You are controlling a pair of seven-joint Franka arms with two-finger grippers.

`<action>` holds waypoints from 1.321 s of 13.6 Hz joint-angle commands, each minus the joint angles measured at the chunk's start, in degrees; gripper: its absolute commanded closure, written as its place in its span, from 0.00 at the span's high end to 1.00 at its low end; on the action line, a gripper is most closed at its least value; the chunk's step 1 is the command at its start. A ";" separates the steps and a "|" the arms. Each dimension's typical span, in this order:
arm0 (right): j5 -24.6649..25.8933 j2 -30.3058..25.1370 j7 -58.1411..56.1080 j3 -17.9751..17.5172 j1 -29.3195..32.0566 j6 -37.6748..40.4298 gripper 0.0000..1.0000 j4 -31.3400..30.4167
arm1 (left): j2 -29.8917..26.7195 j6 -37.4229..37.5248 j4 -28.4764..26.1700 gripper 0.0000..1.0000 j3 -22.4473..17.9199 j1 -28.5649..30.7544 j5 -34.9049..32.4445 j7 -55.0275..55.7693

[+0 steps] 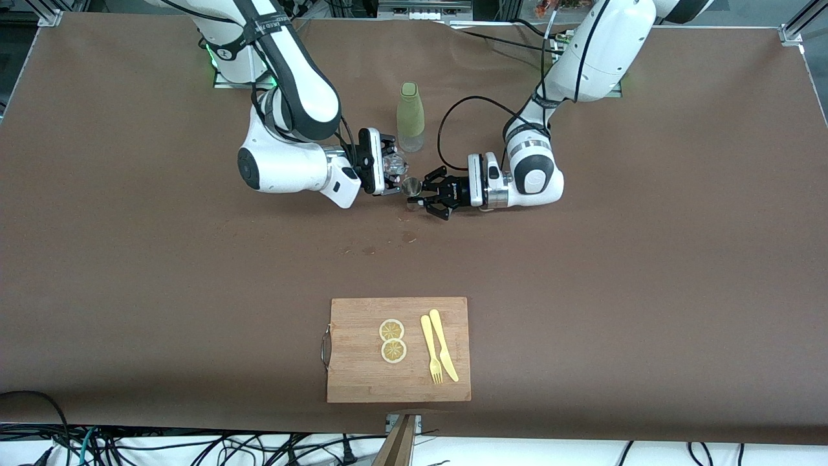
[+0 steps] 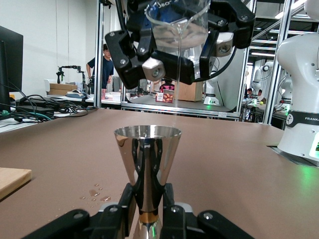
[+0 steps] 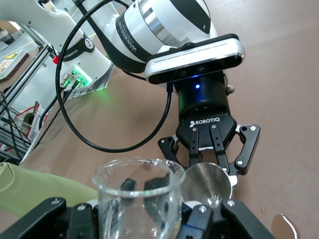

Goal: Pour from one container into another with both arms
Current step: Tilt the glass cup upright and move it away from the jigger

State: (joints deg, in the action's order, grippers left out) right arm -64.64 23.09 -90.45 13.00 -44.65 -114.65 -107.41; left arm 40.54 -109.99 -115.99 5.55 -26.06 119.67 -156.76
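My right gripper is shut on the small clear glass and holds it tipped above the steel jigger. My left gripper is shut on the jigger's narrow waist and keeps it upright above the table's middle. In the left wrist view the jigger stands between my left gripper's fingers. The glass is overhead, and a thin stream of clear liquid runs from it down to the jigger's rim. The right wrist view shows the glass close up, beside the jigger's mouth.
The tall green-sleeved bottle stands upright just farther from the front camera than the two grippers. Wet drops mark the brown table under the jigger. Near the front edge lies a wooden board with two lemon slices, a fork and a knife.
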 commanded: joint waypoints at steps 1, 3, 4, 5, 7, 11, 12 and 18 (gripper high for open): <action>0.83 0.11 1.85 -0.60 1.06 1.36 0.00 0.62 | 0.42 -0.14 0.32 0.00 -0.01 -0.57 2.85 -6.27; 0.92 0.12 2.56 -0.60 1.06 1.80 0.00 0.80 | 0.42 -0.14 0.24 0.00 -0.01 -0.48 2.76 -6.27; 0.92 0.12 2.56 -0.60 1.06 2.32 0.00 0.80 | 0.42 -0.14 0.32 0.00 -0.01 -0.57 2.85 -6.27; 0.92 0.12 2.64 -0.52 1.14 2.76 0.00 0.88 | 0.51 -0.14 0.32 0.00 -0.01 -0.57 2.85 -6.36; 1.09 0.03 2.65 -0.43 1.14 2.86 0.00 0.97 | 0.42 -0.14 0.23 0.00 -0.01 -0.57 2.85 -6.28; 1.71 0.03 3.53 -0.43 1.32 2.86 0.01 1.32 | 0.25 -0.14 0.24 0.00 -0.01 -0.39 2.85 -6.27; 1.71 0.11 3.35 -0.60 2.10 2.86 0.11 1.93 | 0.24 -0.14 0.23 0.00 -0.01 -0.48 2.85 -6.19; 1.01 -3.05 -1.46 -0.78 9.31 10.14 0.00 2.03 | -0.02 -0.05 0.15 0.00 -0.01 -0.13 2.76 -5.23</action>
State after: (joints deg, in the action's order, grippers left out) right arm -64.10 22.16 -89.59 13.06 -37.96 -106.73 -105.21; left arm 40.54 -109.99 -115.94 5.48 -26.04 119.67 -156.76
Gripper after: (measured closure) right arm 0.863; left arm 0.744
